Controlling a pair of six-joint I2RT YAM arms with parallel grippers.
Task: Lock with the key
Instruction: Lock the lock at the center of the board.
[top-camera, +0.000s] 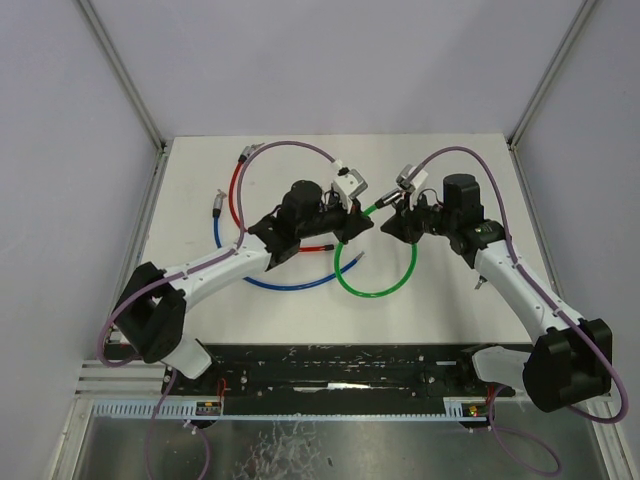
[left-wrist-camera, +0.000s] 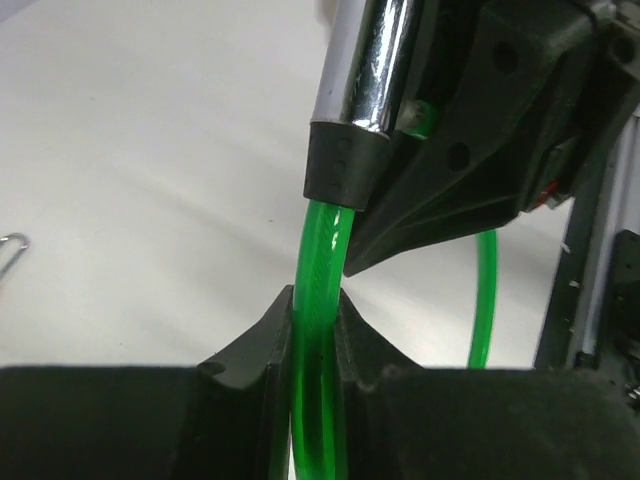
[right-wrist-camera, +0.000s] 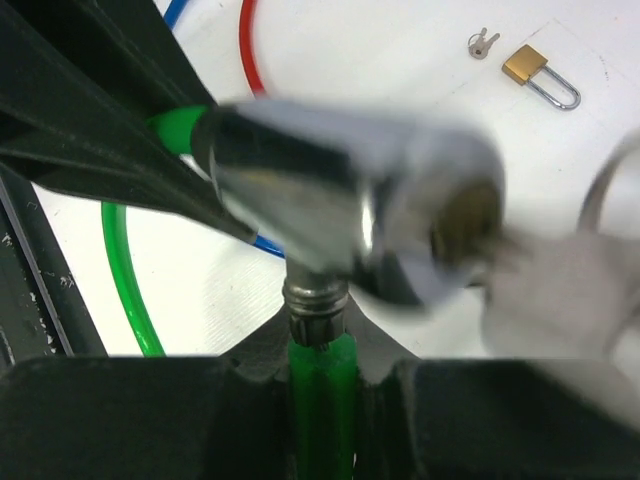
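Note:
A green cable lock (top-camera: 380, 290) loops in the air above the white table between my two arms. My left gripper (left-wrist-camera: 318, 330) is shut on the green cable (left-wrist-camera: 320, 250) just below the chrome lock body (left-wrist-camera: 365, 60). My right gripper (right-wrist-camera: 320, 350) is shut on the cable's other end, right under its metal ferrule (right-wrist-camera: 315, 300), which meets the lock body (right-wrist-camera: 330, 180). In the top view the left gripper (top-camera: 352, 212) and right gripper (top-camera: 393, 212) nearly touch. The brass keyhole (right-wrist-camera: 470, 215) has a blurred grey shape sticking out; I cannot tell whether it is the key.
A red cable (top-camera: 237, 195) and a blue cable (top-camera: 285, 285) curve on the table left of the green loop. A small brass padlock (right-wrist-camera: 525, 65) with small keys (right-wrist-camera: 482, 43) beside it lies farther off. White walls enclose the table (top-camera: 450, 300).

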